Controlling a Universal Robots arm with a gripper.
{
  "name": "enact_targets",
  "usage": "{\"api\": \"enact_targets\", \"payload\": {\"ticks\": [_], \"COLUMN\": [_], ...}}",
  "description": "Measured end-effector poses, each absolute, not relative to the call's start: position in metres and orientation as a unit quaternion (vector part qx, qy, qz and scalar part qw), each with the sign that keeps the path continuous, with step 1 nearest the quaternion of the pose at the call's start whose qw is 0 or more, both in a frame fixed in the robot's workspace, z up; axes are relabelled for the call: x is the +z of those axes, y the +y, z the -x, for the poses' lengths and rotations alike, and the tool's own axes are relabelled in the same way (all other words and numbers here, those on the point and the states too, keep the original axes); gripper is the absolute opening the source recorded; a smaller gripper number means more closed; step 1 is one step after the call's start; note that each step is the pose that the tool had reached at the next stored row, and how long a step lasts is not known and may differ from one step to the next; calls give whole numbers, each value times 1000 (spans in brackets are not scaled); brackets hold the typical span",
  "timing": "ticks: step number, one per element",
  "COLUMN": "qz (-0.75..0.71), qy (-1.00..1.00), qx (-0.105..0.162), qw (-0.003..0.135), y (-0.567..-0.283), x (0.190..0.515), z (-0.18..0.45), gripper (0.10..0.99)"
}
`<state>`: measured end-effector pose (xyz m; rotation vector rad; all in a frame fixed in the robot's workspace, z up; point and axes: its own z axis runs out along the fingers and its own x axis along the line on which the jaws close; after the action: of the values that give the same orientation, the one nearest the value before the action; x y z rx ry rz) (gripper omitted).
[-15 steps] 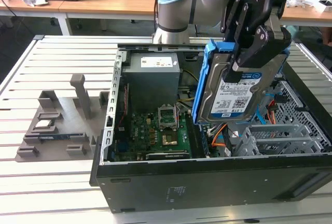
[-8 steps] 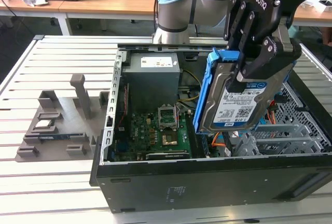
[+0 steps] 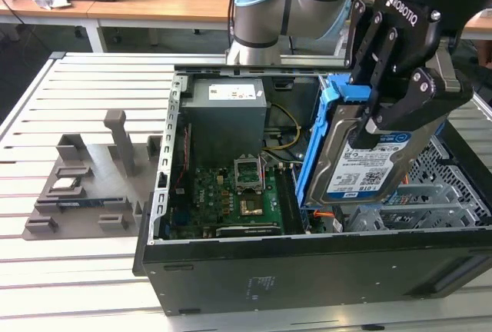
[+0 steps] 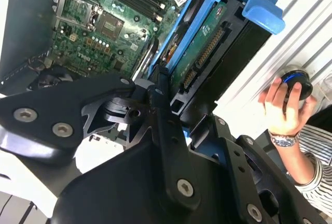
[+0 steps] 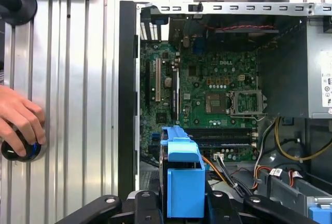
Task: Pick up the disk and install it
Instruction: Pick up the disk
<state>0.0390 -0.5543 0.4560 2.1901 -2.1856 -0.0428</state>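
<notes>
Gripper (image 3: 379, 117) clamps the disk (image 3: 338, 159), white-and-blue label (image 3: 369, 167) showing, over the computer case (image 3: 292, 270).

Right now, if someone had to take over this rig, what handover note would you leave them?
Gripper: jaws shut on the disk, gripping its upper part.
Disk: in the air, tilted, clipped in its blue frame. It hangs over the open computer case, on the exterior view's right, beside the grey drive bay.
Done: pickup; the arm carries the disk.
Left: the disk is not yet seated in the case.
Note: a person's hand rests on a round black knob on the table next to the case.
</notes>
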Motion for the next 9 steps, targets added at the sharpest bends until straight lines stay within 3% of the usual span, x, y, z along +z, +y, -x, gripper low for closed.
{"api": "enact_targets", "payload": {"ticks": [9], "qz": [-708], "qy": [-706], "qx": [-14], "qw": [24], "y": [-555], "x": [456], "z": [-67], "gripper": [365]}}
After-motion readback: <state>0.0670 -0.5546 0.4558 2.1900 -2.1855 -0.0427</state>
